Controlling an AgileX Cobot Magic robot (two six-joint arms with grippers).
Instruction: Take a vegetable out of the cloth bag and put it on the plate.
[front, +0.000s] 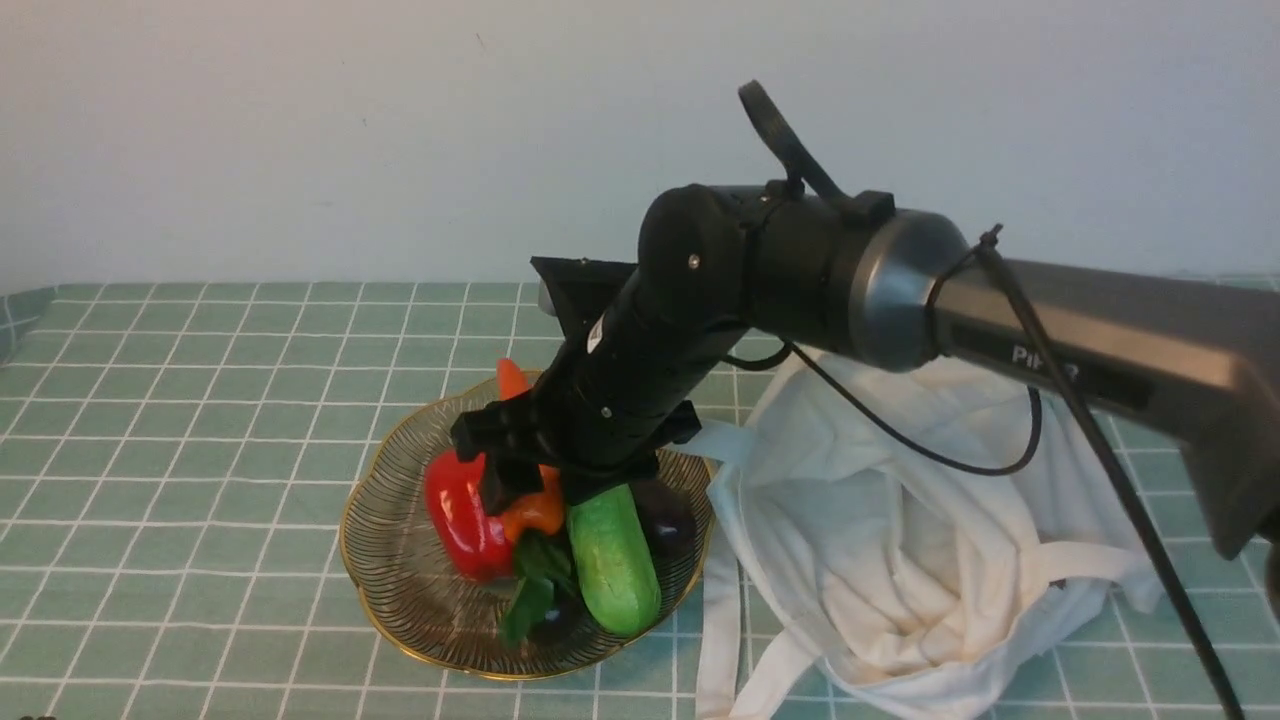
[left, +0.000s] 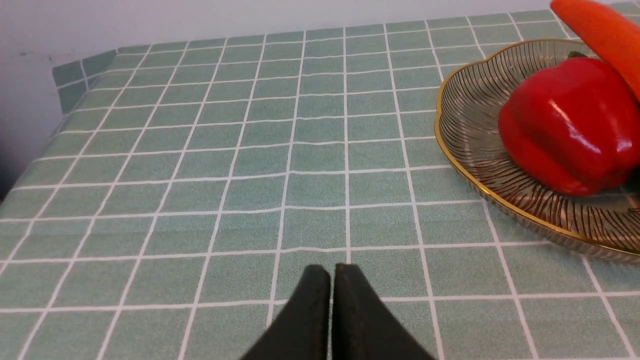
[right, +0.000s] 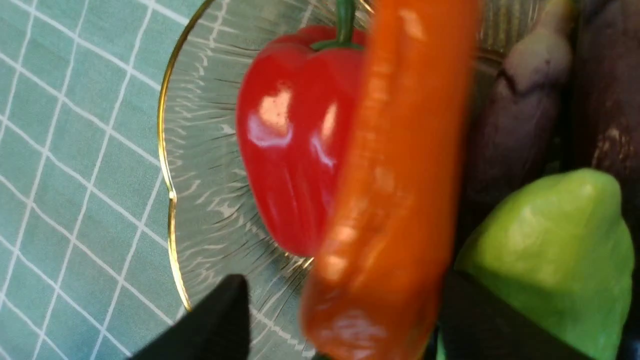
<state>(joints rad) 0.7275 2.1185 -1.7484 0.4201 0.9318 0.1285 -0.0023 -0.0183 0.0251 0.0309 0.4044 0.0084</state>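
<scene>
The carrot (right: 390, 190), likely stiff, light and slick, hangs over the plate (right: 161, 135) between the right tool's (right: 342, 305) parted jaws, unclamped; grip it mid-length; left tool (left: 331, 274) closed on nothing

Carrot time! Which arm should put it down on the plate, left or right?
Right. The right gripper is over the plate with the carrot between its fingers. The left gripper is shut, off beside the plate.
</scene>
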